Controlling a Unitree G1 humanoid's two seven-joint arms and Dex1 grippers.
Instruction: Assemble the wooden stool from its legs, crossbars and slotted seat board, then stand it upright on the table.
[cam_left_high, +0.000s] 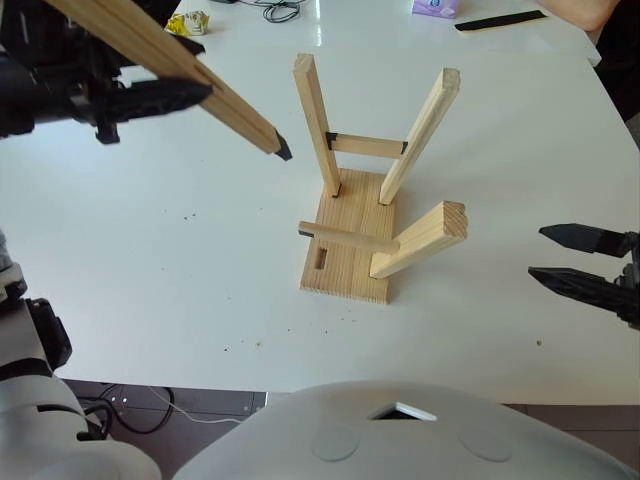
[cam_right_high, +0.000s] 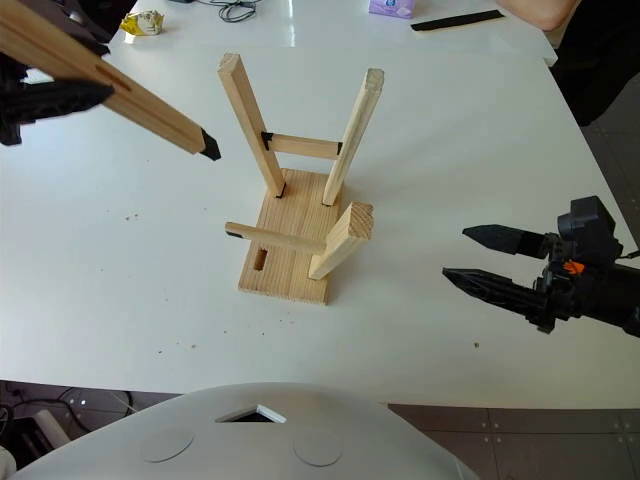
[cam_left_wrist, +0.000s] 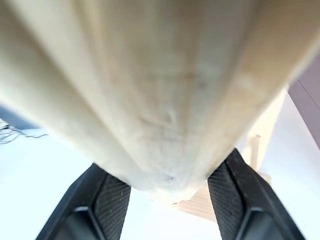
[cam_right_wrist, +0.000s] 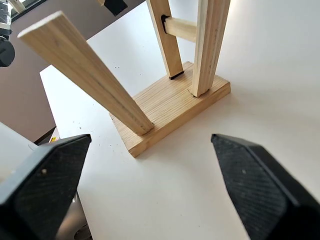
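The seat board (cam_left_high: 348, 270) lies flat on the counter (cam_left_high: 150, 260) with its underside up, so the legs can be pushed down into it. It sits between the two claws, lower than the left claw and off to the left of the right claw. Two far legs (cam_left_high: 317, 120) stand in it, and a crossbar (cam_left_high: 366, 146) joins them and holds them steady. A third leg (cam_left_high: 425, 238) stands in the corner nearest the right claw and leans a bit. A second crossbar (cam_left_high: 350, 238) sticks out of it toward the left claw's side, with its end free. Under that free end is an empty slot (cam_left_high: 320, 258). I think the last leg goes there.

The left claw (cam_left_high: 185, 80) is shut tight on the fourth leg (cam_left_high: 240, 115), one finger on each side. It holds the leg up in the air, with the dark tip out in front of the claw, pointing down toward the board. I think the slant is there to help the tip find the slot.

The right claw (cam_left_high: 545, 252) is wide open and holds nothing. It hangs well above the counter with the stool in front of its fingers, maybe ready to steady the leaning leg.
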